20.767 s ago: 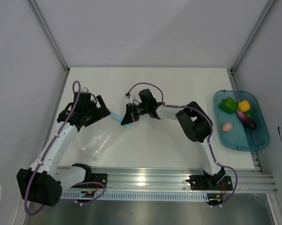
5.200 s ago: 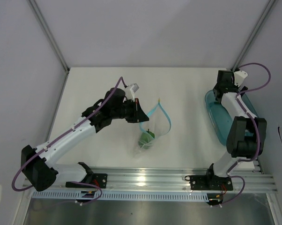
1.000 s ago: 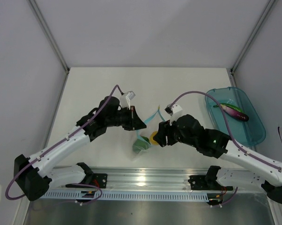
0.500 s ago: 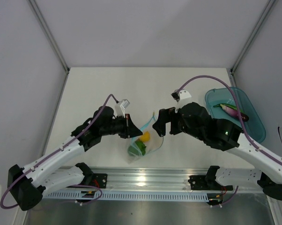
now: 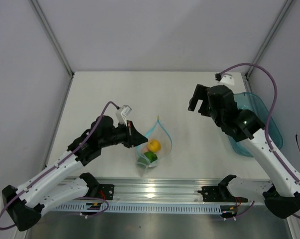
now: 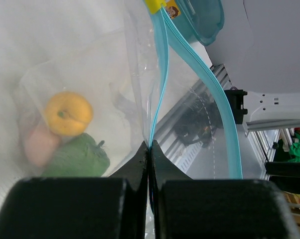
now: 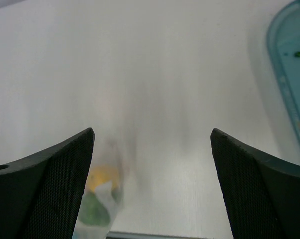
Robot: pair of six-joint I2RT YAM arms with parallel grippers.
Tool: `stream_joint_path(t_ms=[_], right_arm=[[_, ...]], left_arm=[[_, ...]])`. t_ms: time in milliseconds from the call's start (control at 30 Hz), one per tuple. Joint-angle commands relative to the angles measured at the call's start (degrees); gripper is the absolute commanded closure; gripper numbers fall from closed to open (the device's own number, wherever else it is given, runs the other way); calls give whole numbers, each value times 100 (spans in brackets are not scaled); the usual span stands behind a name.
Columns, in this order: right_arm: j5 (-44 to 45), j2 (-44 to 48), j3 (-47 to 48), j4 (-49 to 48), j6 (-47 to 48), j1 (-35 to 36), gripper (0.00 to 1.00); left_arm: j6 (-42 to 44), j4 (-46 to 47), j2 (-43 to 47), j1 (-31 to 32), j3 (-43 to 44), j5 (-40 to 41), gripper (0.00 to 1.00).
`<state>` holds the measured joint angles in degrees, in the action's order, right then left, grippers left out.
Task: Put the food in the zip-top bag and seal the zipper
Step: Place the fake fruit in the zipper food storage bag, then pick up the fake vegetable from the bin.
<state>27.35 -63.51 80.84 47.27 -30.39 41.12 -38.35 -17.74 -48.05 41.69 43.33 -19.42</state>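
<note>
Left gripper (image 6: 150, 149) is clamped on the zipper (image 6: 159, 84), holding the mouth of the bag (image 5: 157, 149) open over the table. Yellow pepper (image 5: 154, 145), green pepper (image 5: 150, 156) and egg (image 6: 38, 147) lie inside. Right gripper (image 7: 150, 139) is spread wide and empty, between bag and tray (image 7: 282, 74). Keep the left grip fixed and the mouth open while the right fetches the eggplant, which is hidden here. Half a second earlier the right gripper was at the bag mouth. It has since withdrawn toward the tray.
</note>
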Motion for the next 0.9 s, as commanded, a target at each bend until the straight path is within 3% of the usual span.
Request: stream_joint_path(t_ms=[0, 233, 467, 667, 867], right_arm=[[-125, -109, 178, 159, -238, -997, 1], [-72, 40, -243, 213, -818, -2667, 1], [-28, -48, -823, -137, -1205, -3776, 1], [-257, -1013, -1000, 71, -1934, -4866, 1], [76, -1998, -1183, -533, -2120, -5193, 1]], left_arm=[[143, 25, 226, 41, 123, 70, 99], [126, -283, 463, 41, 193, -299, 99], [170, -275, 586, 41, 141, -405, 99], [29, -300, 674, 50, 114, -194, 99], [90, -423, 473, 58, 289, -124, 99]])
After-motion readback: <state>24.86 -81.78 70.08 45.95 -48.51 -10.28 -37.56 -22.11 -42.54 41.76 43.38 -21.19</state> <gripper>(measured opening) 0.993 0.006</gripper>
